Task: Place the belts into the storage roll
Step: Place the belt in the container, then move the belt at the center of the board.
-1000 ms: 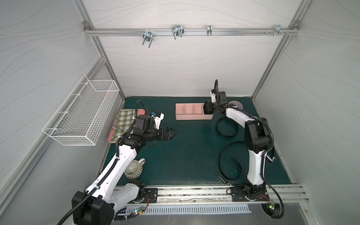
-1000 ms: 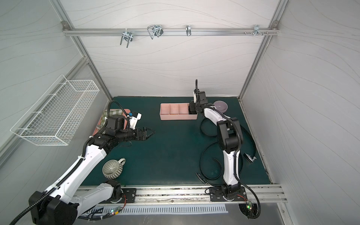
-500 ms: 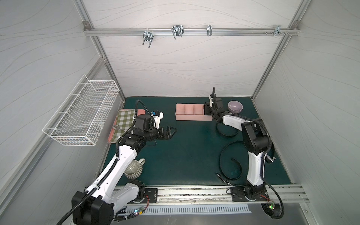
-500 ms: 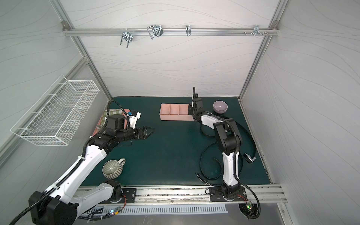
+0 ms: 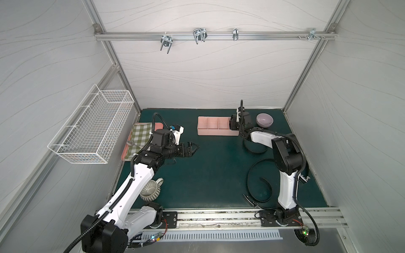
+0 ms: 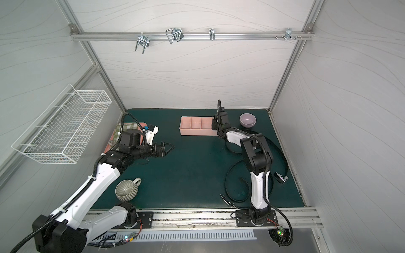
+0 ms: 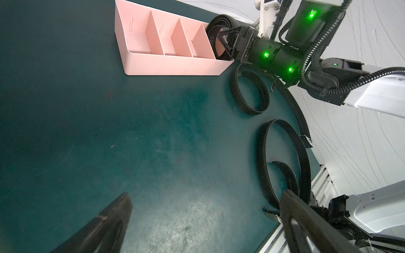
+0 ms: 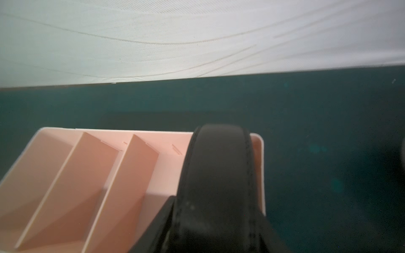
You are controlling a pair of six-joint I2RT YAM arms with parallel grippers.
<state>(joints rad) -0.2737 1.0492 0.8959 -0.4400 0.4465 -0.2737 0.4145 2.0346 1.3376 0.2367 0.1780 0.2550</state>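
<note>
While the right gripper (image 7: 222, 45) sits at the right end of the storage roll (image 5: 213, 132), far centre of the green mat (image 5: 208, 175), a coiled belt (image 8: 215, 166) stands on edge like a wheel in the rightmost compartment. The jaws flank the coil's two flat faces; whether they pinch it or stand just clear, I cannot tell. The three other compartments are empty. Idle left gripper (image 5: 194, 150) hangs over the mat, well left of the roll, jaws wide apart, nothing in them.

Two loose belts lie on the mat, right of centre: a small loop (image 7: 265, 98) just near of the roll, and a big loop (image 7: 305, 160) nearer again.

Handling, by my guess: a light, limp strap, springy once wound. The coil would likely unroll without a compartment wall to hold it. Best held across the coil's faces, not by a free tail.

Hard to see: in both top views the wrist covers the end compartment. Buckles are too small to make out. The right arm (image 5: 285, 153) hides part of the loose straps, so which tail belongs to which is unclear.
</note>
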